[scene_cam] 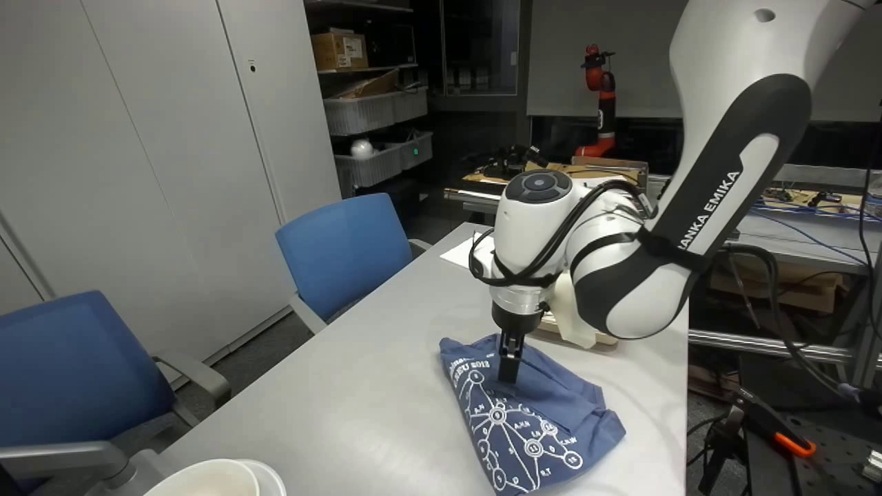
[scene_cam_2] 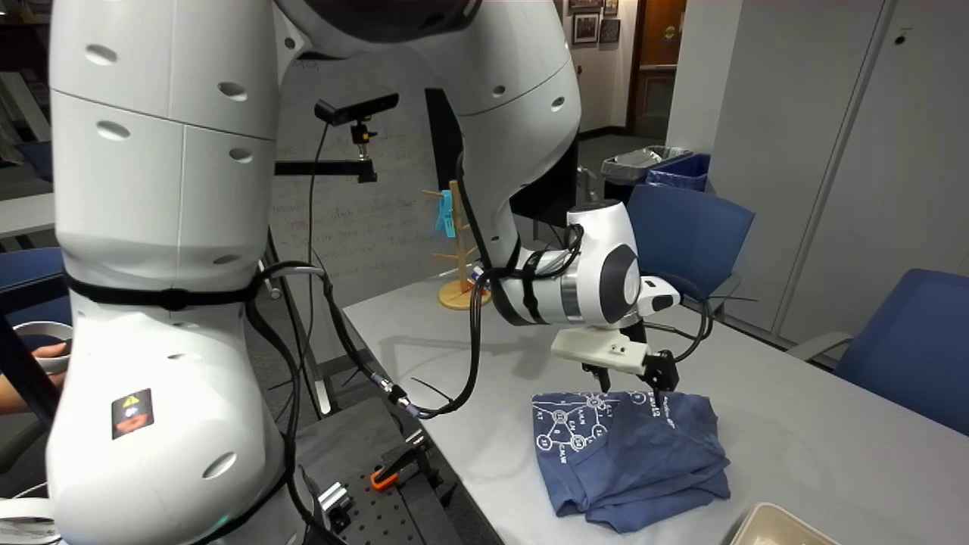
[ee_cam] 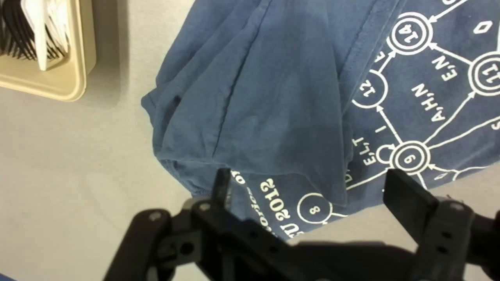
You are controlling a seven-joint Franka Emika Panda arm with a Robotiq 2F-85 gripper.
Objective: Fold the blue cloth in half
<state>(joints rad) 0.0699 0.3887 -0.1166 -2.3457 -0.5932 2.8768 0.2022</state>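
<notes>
The blue cloth (ee_cam: 281, 97) lies on the table, its white printed diagram partly covered by a plain flap laid across it. In an exterior view the cloth (scene_cam: 572, 406) shows print along its near side and loose folds on its far side. Rumpled layers of the cloth (scene_cam_2: 643, 462) gather toward the camera in an exterior view. My gripper (ee_cam: 310, 181) points down over one edge of the fabric, jaws wide apart and nothing gripped. Seen from outside, the gripper (scene_cam_2: 630, 384) is low at that edge; whether its fingertips touch the cloth I cannot tell.
A beige tray (ee_cam: 84, 74) of plastic cutlery stands beside the cloth. White bowls (scene_cam: 207, 479) are at the table's near corner in an exterior view. A wooden stand (scene_cam_2: 456, 295) with a blue clip is farther along the table. Blue chairs (scene_cam: 348, 251) line one side.
</notes>
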